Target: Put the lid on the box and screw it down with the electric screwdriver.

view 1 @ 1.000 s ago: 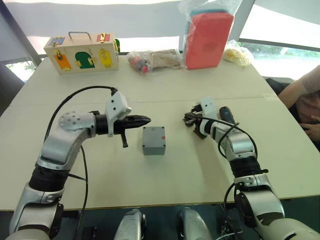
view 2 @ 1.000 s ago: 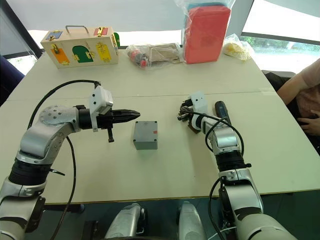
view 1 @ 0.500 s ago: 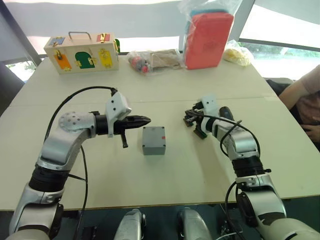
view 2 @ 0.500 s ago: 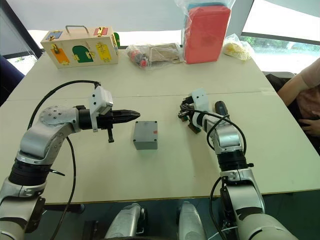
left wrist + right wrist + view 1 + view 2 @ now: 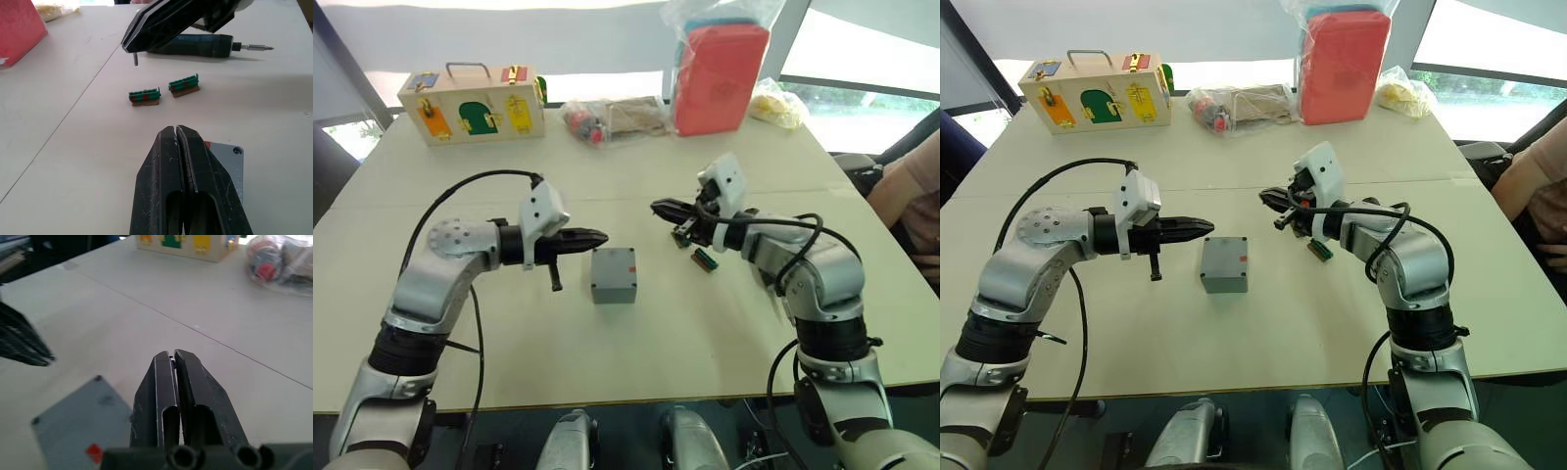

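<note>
1. The electric screwdriver [image 5: 195, 45] lies flat on the table [image 5: 636, 362], bit pointing away from its body. No gripper holds it.
2. The right gripper [image 5: 1267, 199] hangs in the air just in front of the screwdriver. In the right wrist view its fingers [image 5: 155, 387] are pressed together; a thin pin-like piece seems pinched at the tips, maybe a screw, too small to tell.
3. Two small green-brown pieces [image 5: 164, 90] lie between the screwdriver and the box.
4. The box [image 5: 613, 274] stands mid-table, closed side up. The lid [image 5: 80, 418] looks already seated on it, red mark near the middle of one edge.
5. The left gripper [image 5: 595, 236], fingers closed on nothing, hovers just beside the box, not touching.
6. Judgement: lid placement appears done. Screwing down appears not begun, since the tool is untouched.
7. Hard to make out: whether screws sit in any of the corner holes, and whether the lid is fully flush. The box interior is hidden. A person's arm [image 5: 913, 201] is cut off at the table's right edge.
</note>
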